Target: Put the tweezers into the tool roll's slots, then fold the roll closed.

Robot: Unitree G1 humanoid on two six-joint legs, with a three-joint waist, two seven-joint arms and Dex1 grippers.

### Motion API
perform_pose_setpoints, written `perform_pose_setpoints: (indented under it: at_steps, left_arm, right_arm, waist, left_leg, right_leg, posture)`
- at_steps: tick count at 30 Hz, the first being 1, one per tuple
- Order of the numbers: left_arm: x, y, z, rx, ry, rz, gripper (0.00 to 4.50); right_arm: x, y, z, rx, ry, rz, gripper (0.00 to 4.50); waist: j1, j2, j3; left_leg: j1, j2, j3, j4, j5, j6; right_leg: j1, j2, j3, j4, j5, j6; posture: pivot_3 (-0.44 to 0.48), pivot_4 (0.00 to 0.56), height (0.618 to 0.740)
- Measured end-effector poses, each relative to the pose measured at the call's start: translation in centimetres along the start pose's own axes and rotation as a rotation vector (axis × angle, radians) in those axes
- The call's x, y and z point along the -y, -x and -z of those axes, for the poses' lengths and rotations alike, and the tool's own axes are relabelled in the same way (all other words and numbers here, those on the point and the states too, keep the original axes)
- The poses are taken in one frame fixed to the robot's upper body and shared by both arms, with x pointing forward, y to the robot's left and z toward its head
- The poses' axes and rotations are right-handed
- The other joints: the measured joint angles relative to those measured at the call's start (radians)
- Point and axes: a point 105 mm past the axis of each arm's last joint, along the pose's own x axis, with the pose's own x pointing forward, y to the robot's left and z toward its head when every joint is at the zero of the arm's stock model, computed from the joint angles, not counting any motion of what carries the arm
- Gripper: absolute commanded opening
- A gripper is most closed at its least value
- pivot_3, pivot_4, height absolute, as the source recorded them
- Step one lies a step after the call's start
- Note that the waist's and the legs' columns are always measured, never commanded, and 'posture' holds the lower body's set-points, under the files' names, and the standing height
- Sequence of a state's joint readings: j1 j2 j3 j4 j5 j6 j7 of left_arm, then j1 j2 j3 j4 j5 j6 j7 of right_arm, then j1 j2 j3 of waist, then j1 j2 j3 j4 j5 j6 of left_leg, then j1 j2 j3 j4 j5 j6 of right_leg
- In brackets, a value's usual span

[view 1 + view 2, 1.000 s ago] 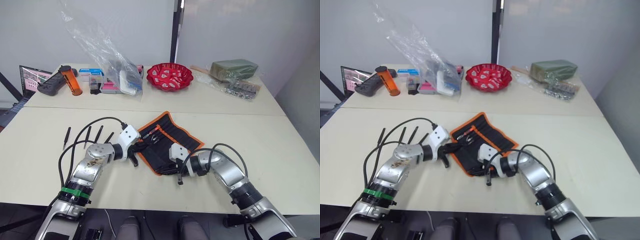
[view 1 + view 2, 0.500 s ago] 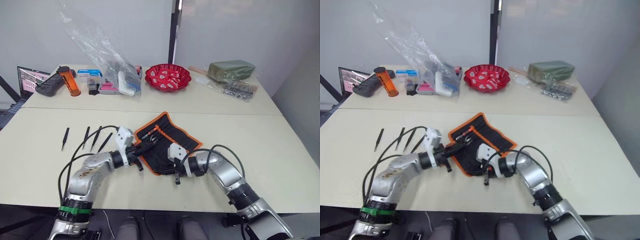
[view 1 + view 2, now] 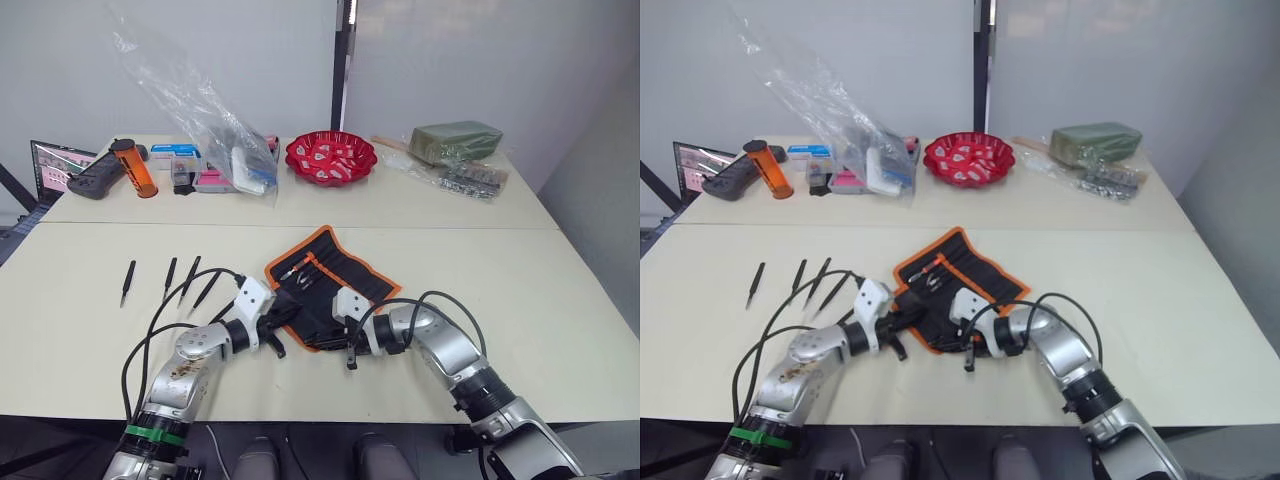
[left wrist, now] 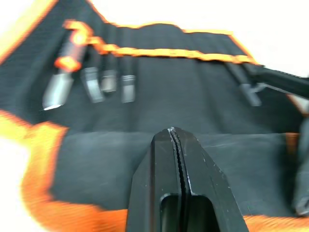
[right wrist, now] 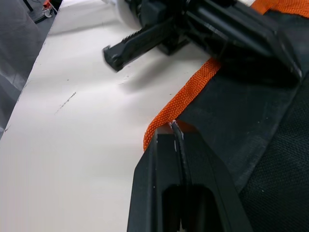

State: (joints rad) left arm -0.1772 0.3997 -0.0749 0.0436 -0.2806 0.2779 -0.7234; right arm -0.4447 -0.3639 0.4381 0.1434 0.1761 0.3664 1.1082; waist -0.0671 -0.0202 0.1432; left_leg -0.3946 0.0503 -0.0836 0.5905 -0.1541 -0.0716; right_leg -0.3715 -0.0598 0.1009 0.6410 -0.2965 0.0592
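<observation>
— So where do we stand, starting from our own side of the table?

— Nearest us, both arms are bent inward and lie low on the table. Our left gripper (image 3: 272, 340) sits at the near left edge of the tool roll (image 3: 330, 285), and in its wrist view the fingers are pressed together over the black fabric with nothing between them. Our right gripper (image 3: 349, 353) is at the near corner, fingers likewise closed; whether they pinch the orange edging there, we cannot tell.

— And the roll itself?

— It lies open and flat, set at an angle. The slots (image 4: 159, 72) hold a few small tools, one with an orange grip, but we judge none of them to be ours.

— The tweezers, then?

— Four tweezers (image 3: 166, 279) lie in a row on the table (image 3: 560, 290), well apart from the roll on our left. A fifth we cannot make out.

— So little is done.

— By our reckoning, nothing yet: every pair must be slotted, then the roll folded. Further back stand a red bowl (image 3: 331, 157) and a plastic bag (image 3: 205, 120).
</observation>
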Motion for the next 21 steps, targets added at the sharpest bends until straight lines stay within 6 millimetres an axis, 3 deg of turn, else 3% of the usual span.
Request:
perform_pose_setpoints:
  at_steps: [7,16,21]
  left_arm:
    - [-4.0,2.3,0.0,-0.031,0.043,-0.142,0.03]
    - [-4.3,2.5,-0.6,-0.025,0.089,-0.146,0.03]
    - [-4.8,3.2,-1.8,0.022,0.090,-0.170,0.03]
  right_arm:
    - [0.0,0.2,0.1,-0.010,0.001,0.003,0.00]
    - [0.0,0.3,0.0,-0.010,0.004,0.006,0.00]
    - [0.0,0.7,-0.5,0.034,0.000,0.014,0.00]
  waist:
    - [0.000,0.000,0.000]
    - [0.002,-0.001,0.000]
    - [0.006,-0.007,0.003]
  left_leg:
    - [0.000,0.000,0.000,0.000,0.000,-0.001]
    - [-0.001,0.000,0.000,0.000,-0.001,-0.002]
    - [-0.013,0.000,0.000,0.000,0.000,-0.001]
  right_leg:
    - [0.000,0.000,0.000,0.000,-0.001,0.000]
    - [0.000,0.000,0.000,-0.002,-0.002,0.000]
    - [-0.012,0.000,0.000,0.000,-0.001,0.001]
  posture:
    - [0.000,0.150,0.740]
    - [0.000,0.150,0.740]
    - [0.000,0.150,0.740]
